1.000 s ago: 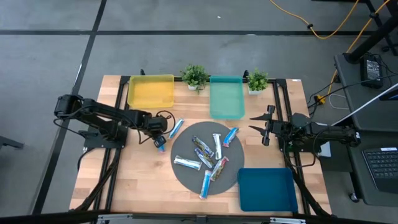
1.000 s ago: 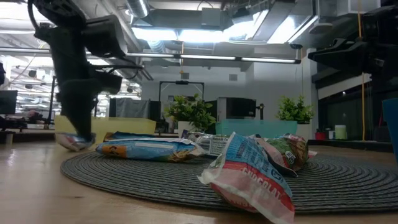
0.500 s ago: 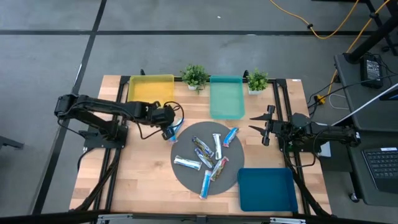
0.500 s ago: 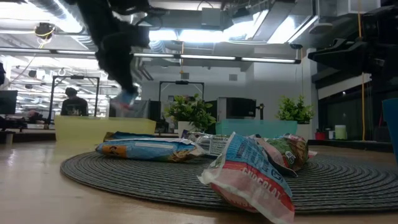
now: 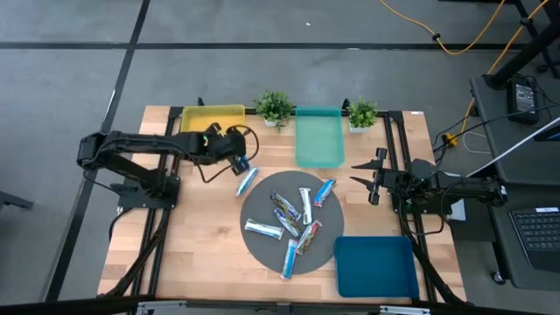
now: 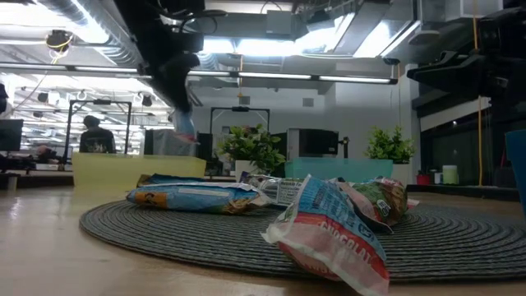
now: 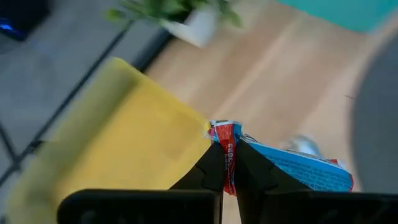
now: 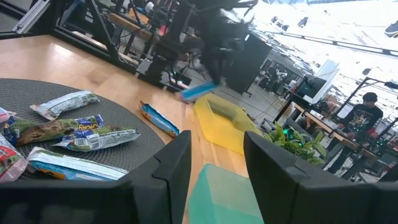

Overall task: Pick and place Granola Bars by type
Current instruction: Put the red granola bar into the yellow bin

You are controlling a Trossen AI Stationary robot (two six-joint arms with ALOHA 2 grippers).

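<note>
Two dark jointed arms, black cables

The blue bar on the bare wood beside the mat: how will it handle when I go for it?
Likely light and crinkly: the blue bar lies flat on the table, thin like the one pinched in the left gripper. That held bar sticks out sideways without drooping, so probably fairly stiff. The glossy wrapper may slip; it should not roll.
</note>
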